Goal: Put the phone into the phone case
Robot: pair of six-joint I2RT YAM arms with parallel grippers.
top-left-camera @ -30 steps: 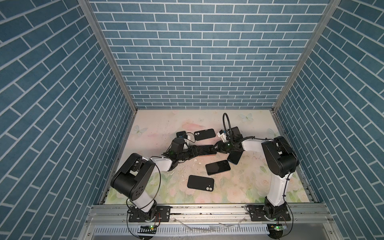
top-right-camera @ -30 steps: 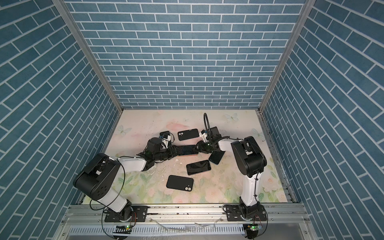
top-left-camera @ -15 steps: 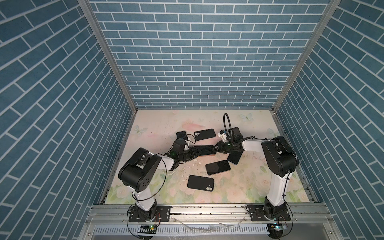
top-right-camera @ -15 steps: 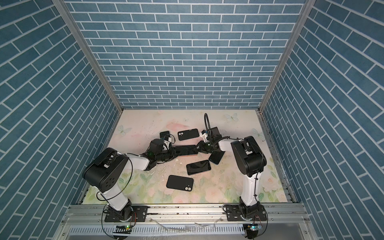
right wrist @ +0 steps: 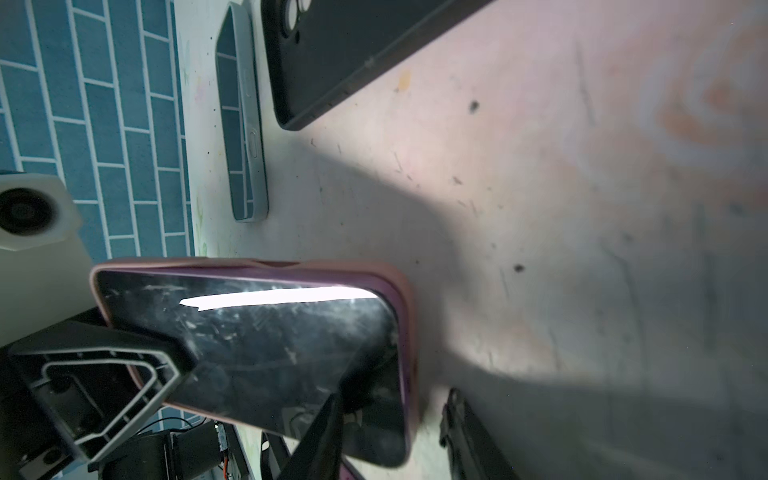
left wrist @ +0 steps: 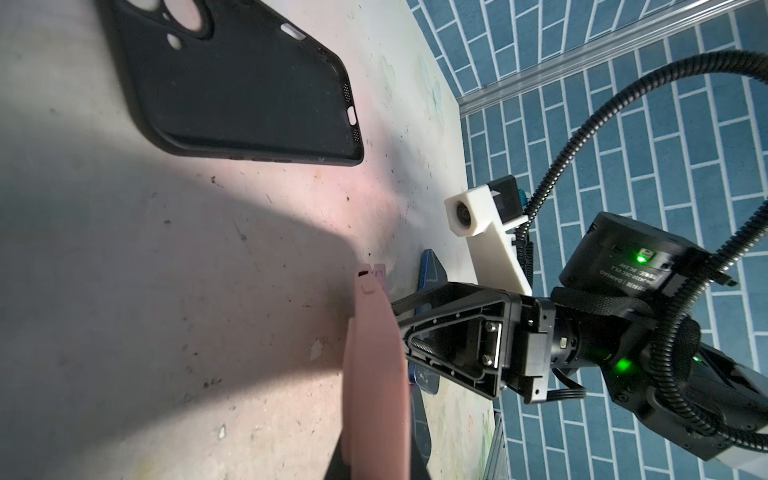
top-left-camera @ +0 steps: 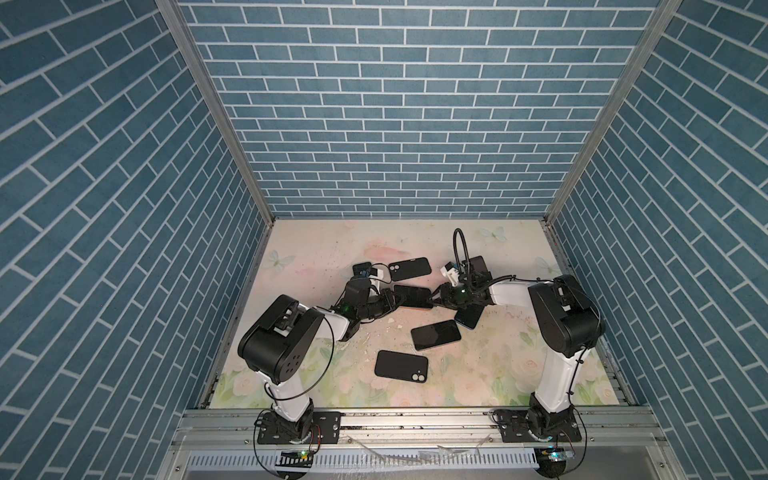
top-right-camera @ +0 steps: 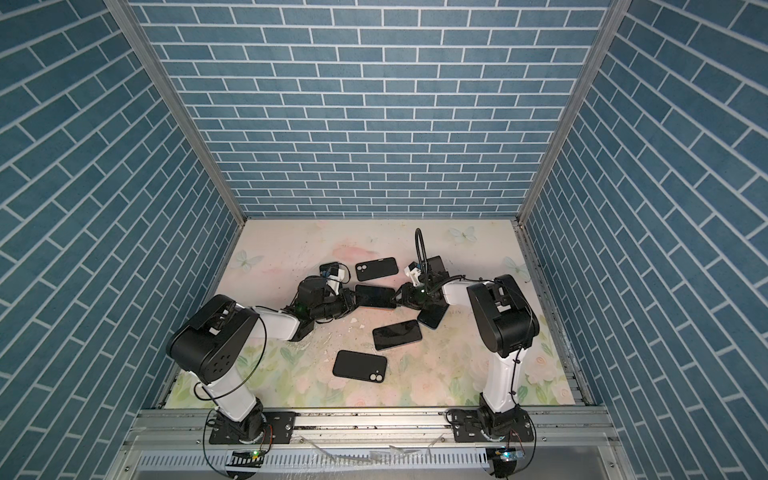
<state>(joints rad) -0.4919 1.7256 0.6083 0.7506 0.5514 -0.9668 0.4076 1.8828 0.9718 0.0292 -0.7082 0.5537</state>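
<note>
Pink phone case [left wrist: 374,374] edge-on, right fingers [left wrist: 449,307] against its side, empty black case [left wrist: 249,83] flat on table [left wrist: 187,257]

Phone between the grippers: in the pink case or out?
Only partly in: the phone's purple side still stands above the pink case rim at the right gripper's end; covered corners hidden.

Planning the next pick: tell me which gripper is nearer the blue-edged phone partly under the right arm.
Right. The right gripper is just beside the blue-edged phone; the left gripper sits beyond the pink-cased phone.
</note>
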